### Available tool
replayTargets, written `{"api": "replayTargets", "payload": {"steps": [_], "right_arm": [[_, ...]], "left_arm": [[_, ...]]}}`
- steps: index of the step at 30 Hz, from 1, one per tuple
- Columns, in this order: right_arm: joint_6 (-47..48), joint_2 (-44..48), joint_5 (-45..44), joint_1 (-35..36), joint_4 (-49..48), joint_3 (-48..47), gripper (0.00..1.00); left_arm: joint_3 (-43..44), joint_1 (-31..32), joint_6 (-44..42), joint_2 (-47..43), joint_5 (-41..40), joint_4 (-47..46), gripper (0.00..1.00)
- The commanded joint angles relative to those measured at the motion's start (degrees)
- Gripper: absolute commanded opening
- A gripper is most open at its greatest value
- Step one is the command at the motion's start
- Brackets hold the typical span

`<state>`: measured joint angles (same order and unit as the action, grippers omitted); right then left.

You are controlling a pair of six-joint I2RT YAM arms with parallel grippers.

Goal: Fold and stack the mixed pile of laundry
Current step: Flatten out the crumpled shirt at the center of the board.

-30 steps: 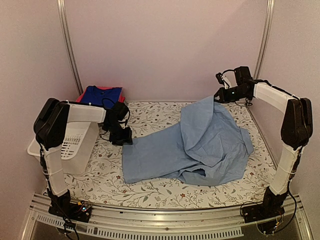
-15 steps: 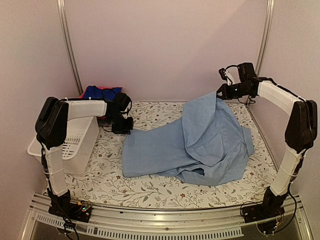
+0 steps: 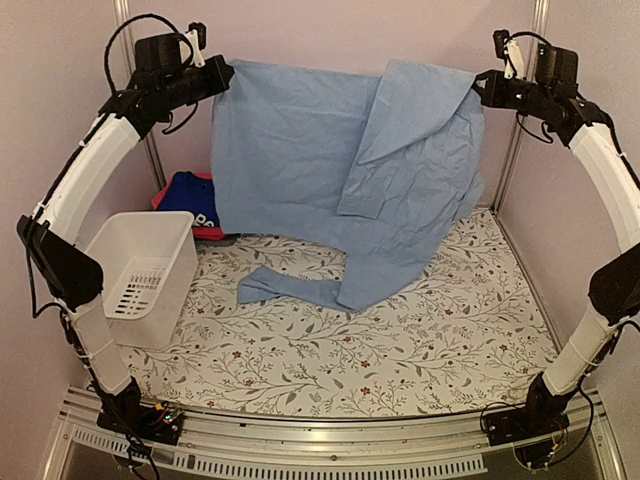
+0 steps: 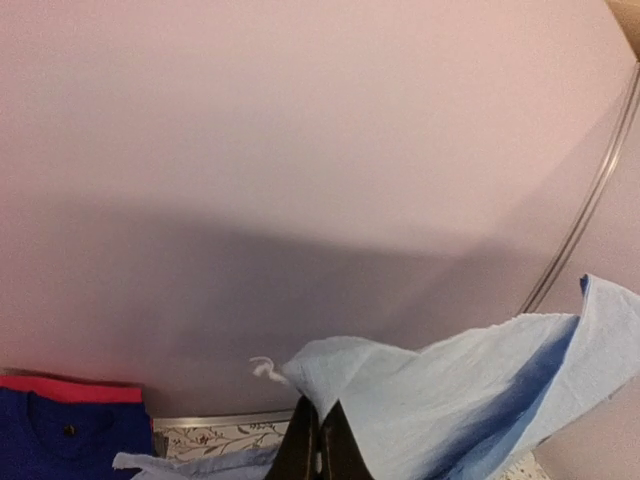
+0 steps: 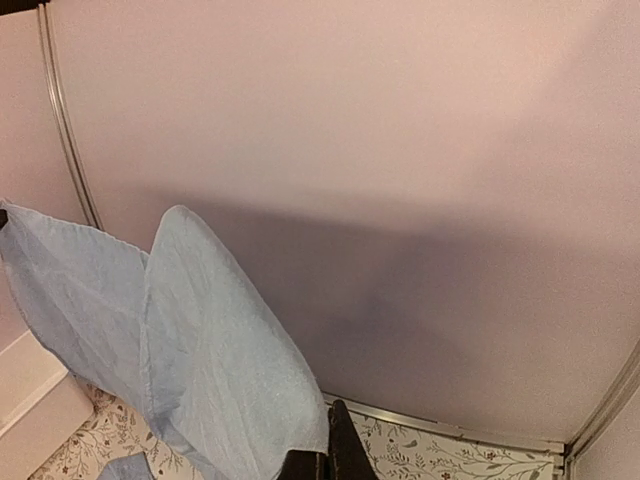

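Top view. Hung high against the back wall (image 3: 330, 30): shirt (image 3: 300, 150), spread like a curtain, long axis running left to right between the two arms. Pinched at the upper left corner by the left gripper (image 3: 222, 72), clamped on the cloth. Pinched at the upper right corner by the right gripper (image 3: 482, 87), likewise clamped on it. Doubled over itself on the right half, with a flap slanting down from the right corner. Trailing down to the bench (image 3: 400, 340), the lowest part a sleeve lying flat and pointing left. At the far left corner, partly hidden by the hanging cloth: folded blue item (image 3: 188, 195) with white print, lying on a pink-red garment (image 3: 207, 232). In front of these, left of the sleeve and apart from it: white basket (image 3: 165, 290), upright.

Left wrist view. At the bottom edge, left gripper (image 4: 318, 445), closed tight on a corner of the shirt (image 4: 470, 390), cloth streaming away to the right. Lower left: blue item (image 4: 60, 435) with a pink-red garment (image 4: 70, 388) edging it, against the wall.

Right wrist view. At the bottom edge, right gripper (image 5: 325, 455), closed on the shirt (image 5: 210, 340), cloth hanging away to the left in two layers. Lower left: a corner of the basket (image 5: 30, 390). Below: printed bench (image 5: 440, 462).
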<state>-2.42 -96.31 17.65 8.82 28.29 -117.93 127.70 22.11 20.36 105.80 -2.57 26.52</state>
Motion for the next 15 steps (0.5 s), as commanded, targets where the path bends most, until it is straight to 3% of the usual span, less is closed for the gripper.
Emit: {"api": "replayTargets", "payload": {"steps": [1,4,15], "right_arm": [[-0.7,6.5,2.3,-0.1,-5.2,-2.2,0.0],[-1.1,10.2,6.8,-0.1,-7.9,-2.1,0.0],[-3.8,24.4,16.2,0.0,-10.6,-3.1,0.0]], "left_arm": [[3.6,0.2,-4.4,-3.0,5.6,-6.8,0.0],[3.4,1.7,-6.1,-6.8,9.0,-10.1,0.0],[2.7,15.0,-16.7,-19.8,7.1,-14.7,0.0]]}}
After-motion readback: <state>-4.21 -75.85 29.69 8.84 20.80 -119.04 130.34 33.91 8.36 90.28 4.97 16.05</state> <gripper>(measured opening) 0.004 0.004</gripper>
